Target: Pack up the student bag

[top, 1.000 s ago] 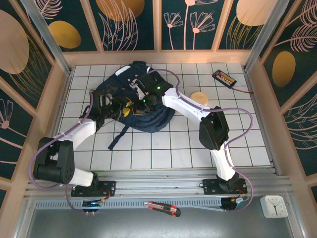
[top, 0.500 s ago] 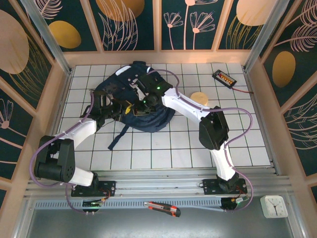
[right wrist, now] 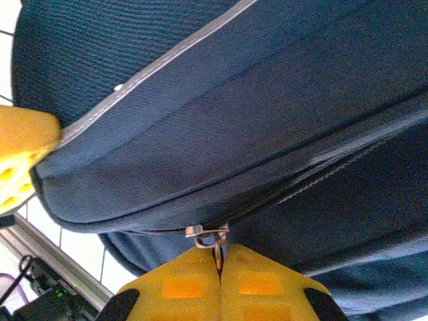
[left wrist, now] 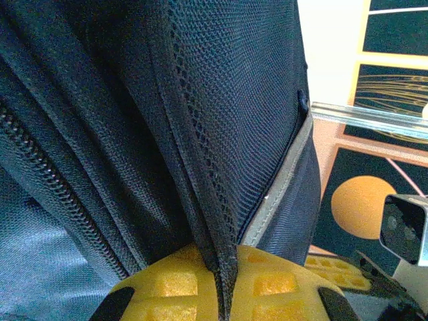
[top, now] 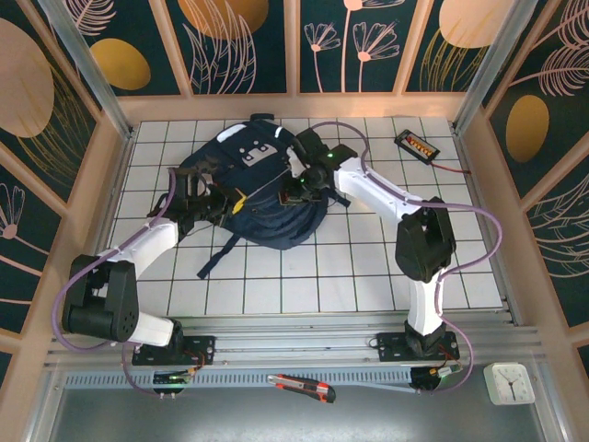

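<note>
The left arm (top: 152,241) and the right arm (top: 382,191) are built of smooth white link shells joined by chunky black joint housings, each on a black base plate at the near edge of the table (top: 368,276). A lilac cable (top: 61,304) loops beside each arm, and the fingers (left wrist: 274,284) are bright yellow with square waffle recesses.

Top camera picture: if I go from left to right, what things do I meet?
The left arm's black shoulder joint → student bag → small black device with orange markings → white clock.
</note>
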{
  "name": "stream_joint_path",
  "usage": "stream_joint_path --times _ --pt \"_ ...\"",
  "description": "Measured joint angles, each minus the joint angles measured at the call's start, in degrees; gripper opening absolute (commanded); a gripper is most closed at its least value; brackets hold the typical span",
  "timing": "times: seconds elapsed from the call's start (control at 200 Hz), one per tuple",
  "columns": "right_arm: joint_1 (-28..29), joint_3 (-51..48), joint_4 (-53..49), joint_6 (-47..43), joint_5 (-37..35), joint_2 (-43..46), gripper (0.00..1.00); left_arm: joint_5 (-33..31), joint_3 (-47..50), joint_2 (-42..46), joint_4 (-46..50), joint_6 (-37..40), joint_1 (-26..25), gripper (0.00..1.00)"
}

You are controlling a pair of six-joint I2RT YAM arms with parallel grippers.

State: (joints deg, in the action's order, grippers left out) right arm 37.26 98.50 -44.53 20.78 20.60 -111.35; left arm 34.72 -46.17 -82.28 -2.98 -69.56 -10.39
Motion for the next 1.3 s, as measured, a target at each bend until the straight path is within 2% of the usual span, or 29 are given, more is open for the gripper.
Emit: stream_joint_path --times 0.215,0.465,0.591,0.741,0.926,0.976,1.081,1.166,1.301 --pt "-2.8 -0.5 0.7 -2.6 1.4 0.0 0.00 0.7 -0.5 0.1 1.7 2.2 0.6 0.00" --pt "-1.2 -1.2 1.5 -2.6 2.0 0.0 0.00 1.3 -1.3 -0.5 3.6 4.7 2.1 0.00" --pt "0.9 -4.6 4.9 -1.3 1.3 0.0 0.00 1.7 -5.2 -4.6 6.4 7.8 3.1 0.00" --pt "3.9 -7.0 9.2 1.6 -0.1 -0.3 0.00 1.9 -14.1 -12.3 13.2 14.7 4.7 0.00" --pt "7.0 -1.8 10.3 4.7 1.8 -4.9 0.00 0.8 -20.7 -16.8 15.1 20.2 7.6 0.47" --pt "7.6 0.7 9.6 5.1 2.6 -6.9 0.00 0.4 -20.9 -16.6 15.0 21.0 8.5 0.54" --pt "8.2 4.9 7.4 5.1 3.5 -9.7 0.00 -0.7 -20.1 -14.9 14.9 20.5 9.6 0.66" --pt "8.1 5.5 6.6 5.1 3.7 -9.9 0.00 -0.9 -16.9 -11.1 13.6 18.7 9.6 0.66" --pt "7.3 5.6 5.9 4.9 4.9 -9.9 0.00 -0.5 -9.2 -2.7 8.4 11.5 9.6 0.67"
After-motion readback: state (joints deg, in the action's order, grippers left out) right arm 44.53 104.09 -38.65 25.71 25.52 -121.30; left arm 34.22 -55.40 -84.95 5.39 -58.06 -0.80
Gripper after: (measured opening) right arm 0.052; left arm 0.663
